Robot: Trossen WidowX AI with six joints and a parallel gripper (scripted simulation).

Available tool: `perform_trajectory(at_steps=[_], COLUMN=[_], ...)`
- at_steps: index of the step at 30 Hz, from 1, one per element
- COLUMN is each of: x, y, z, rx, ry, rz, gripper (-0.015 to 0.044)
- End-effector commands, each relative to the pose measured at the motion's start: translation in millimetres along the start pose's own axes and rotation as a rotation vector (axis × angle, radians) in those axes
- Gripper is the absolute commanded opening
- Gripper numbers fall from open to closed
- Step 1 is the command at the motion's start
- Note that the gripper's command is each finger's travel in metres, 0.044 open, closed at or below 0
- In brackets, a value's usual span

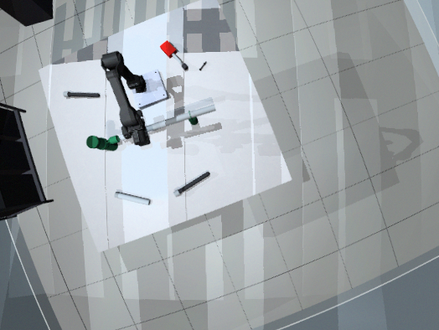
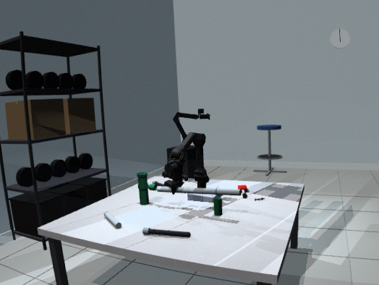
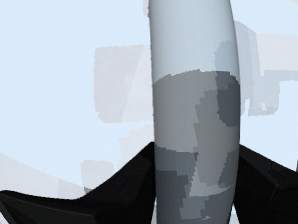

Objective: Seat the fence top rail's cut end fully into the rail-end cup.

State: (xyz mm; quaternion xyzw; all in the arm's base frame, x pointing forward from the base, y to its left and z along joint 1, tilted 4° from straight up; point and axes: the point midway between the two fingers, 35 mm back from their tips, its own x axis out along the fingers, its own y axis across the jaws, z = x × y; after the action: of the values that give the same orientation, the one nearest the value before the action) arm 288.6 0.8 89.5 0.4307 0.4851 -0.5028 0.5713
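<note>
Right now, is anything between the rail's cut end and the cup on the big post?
Top view: only a short bare gap separates the rail, held by the gripper, from the rail-end cup.

We see the rail (image 1: 180, 118) crossing the table (image 1: 234, 167) middle between big post (image 1: 95, 142) and small post (image 1: 193, 121). Loose pipes (image 1: 132, 198) lie near the front edge. Around them, open table gives passage.

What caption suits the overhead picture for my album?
Black gripper clamps the grey rail near the green post.
</note>
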Motion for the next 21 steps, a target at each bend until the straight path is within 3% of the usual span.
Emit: perform_trajectory(at_steps=[1,21], x=[-4,-7], y=[2,5], z=[2,12], rx=[-0.001,-0.003], ry=[-0.001,0.0], rz=[0.003,-0.001], gripper=[0.0,0.0])
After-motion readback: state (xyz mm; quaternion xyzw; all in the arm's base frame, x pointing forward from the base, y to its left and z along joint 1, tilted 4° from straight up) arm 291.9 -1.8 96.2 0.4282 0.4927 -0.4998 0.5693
